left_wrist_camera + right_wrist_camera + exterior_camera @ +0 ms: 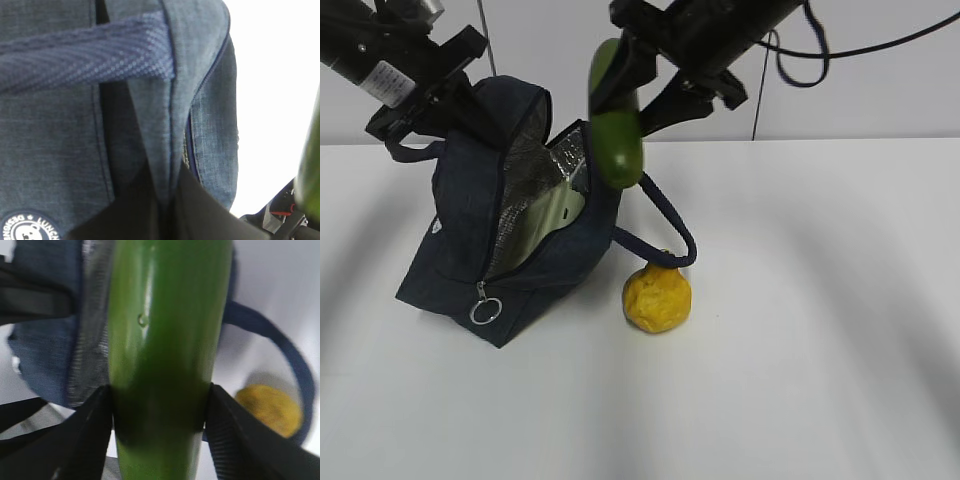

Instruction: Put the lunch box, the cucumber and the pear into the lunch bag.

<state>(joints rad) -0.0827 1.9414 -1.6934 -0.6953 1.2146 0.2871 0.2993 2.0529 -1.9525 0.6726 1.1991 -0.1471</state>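
Note:
The navy lunch bag [460,260] lies open on the white table, foil lining showing. The pale green lid of the lunch box [556,213] shows inside it. My left gripper [470,105] is shut on the bag's upper edge fabric [167,150] and holds the mouth open. My right gripper [638,92] is shut on the cucumber [616,125], which hangs nearly upright above the bag's right rim; it fills the right wrist view [165,340]. The yellow pear [657,297] sits on the table right of the bag, under a loop handle [670,225].
The bag's zipper ring pull [485,310] hangs at its front end. A round white logo [25,230] is on the bag's outer side. The white table [820,350] extends right and front. Cables hang at the back wall.

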